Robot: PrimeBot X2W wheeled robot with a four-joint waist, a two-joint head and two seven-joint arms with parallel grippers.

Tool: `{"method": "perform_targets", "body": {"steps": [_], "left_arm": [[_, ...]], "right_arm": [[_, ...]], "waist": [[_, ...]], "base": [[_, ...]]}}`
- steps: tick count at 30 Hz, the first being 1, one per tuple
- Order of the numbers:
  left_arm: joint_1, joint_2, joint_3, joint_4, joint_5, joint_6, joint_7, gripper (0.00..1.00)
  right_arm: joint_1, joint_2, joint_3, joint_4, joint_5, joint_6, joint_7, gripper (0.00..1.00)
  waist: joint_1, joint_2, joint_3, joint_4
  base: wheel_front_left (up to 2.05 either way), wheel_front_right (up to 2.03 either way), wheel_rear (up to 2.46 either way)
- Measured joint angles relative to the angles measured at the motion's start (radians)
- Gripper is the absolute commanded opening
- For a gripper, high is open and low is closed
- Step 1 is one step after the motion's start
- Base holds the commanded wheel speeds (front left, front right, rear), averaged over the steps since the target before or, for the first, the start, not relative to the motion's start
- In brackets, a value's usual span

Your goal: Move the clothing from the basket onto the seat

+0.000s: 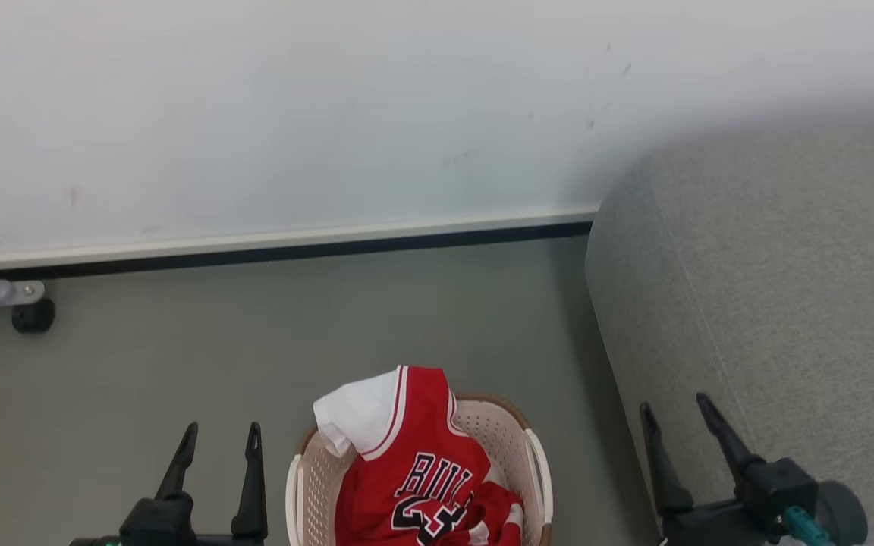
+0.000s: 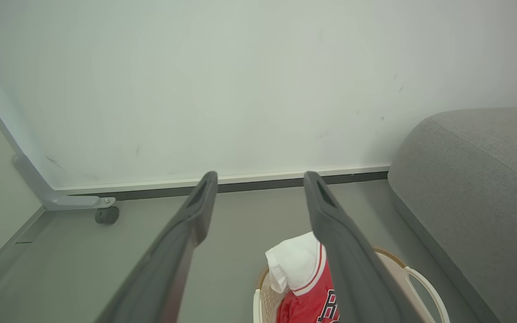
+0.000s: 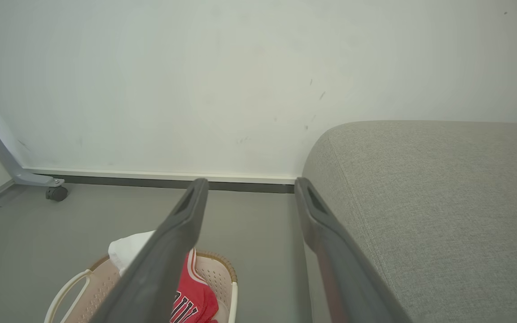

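While our left gripper (image 1: pixel 223 428) and right gripper (image 1: pixel 673 403) hang empty, fingers apart, the clothing (image 1: pixel 414 470) sits heaped in the basket (image 1: pixel 537 455) between them. The seat (image 1: pixel 771 303) is just right of it.

**Plastic, cloth and matt paint**

The basket (image 1: pixel 319 478) is smooth cream plastic punched with holes, and its brown rim looks woven. Inside it, the jersey (image 1: pixel 414 447) is soft red cloth with a white cloth sleeve. Right of the basket, the seat (image 1: pixel 771 303) is coarse grey woven fabric. Around the basket the floor (image 1: pixel 255 341) is smooth and matt. Behind it the wall (image 1: pixel 331 114) is matt white and faintly scuffed.
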Motion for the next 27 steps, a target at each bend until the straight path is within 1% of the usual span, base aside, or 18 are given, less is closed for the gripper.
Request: {"method": "perform_targets", "body": {"steps": [10, 13, 17, 21, 27], "left_arm": [[-0.066, 0.003, -0.048, 0.041, 0.035, -0.018, 0.000, 1.00], [-0.100, -0.004, -0.075, 0.074, 0.047, -0.028, 0.000, 1.00], [-0.160, -0.010, -0.110, 0.117, 0.077, -0.028, 0.010, 1.00], [-0.225, -0.018, -0.150, 0.170, 0.112, -0.044, 0.029, 1.00], [-0.316, -0.030, -0.191, 0.252, 0.149, -0.053, 0.061, 1.00]], "right_arm": [[-0.042, -0.026, -0.033, -0.054, -0.015, 0.000, 0.000, 1.00], [-0.059, -0.038, -0.037, -0.075, -0.031, 0.000, 0.000, 1.00], [-0.080, -0.047, -0.048, -0.113, -0.047, 0.000, -0.002, 1.00], [-0.101, -0.067, -0.069, -0.149, -0.055, 0.000, -0.002, 1.00], [-0.139, -0.069, -0.077, -0.196, -0.062, 0.000, -0.002, 1.00]], "waist": [[0.0003, 0.0001, 0.109, -0.011], [0.0003, 0.0000, 0.149, -0.018], [0.0003, 0.0001, 0.202, -0.031], [0.0003, 0.0001, 0.256, -0.048], [0.0003, 0.0001, 0.338, -0.076]], "base": [[0.00, 0.00, 0.00], [0.00, 0.00, 0.00], [0.00, 0.00, 0.00], [0.00, 0.00, 0.00], [0.00, 0.00, 0.00]]}}
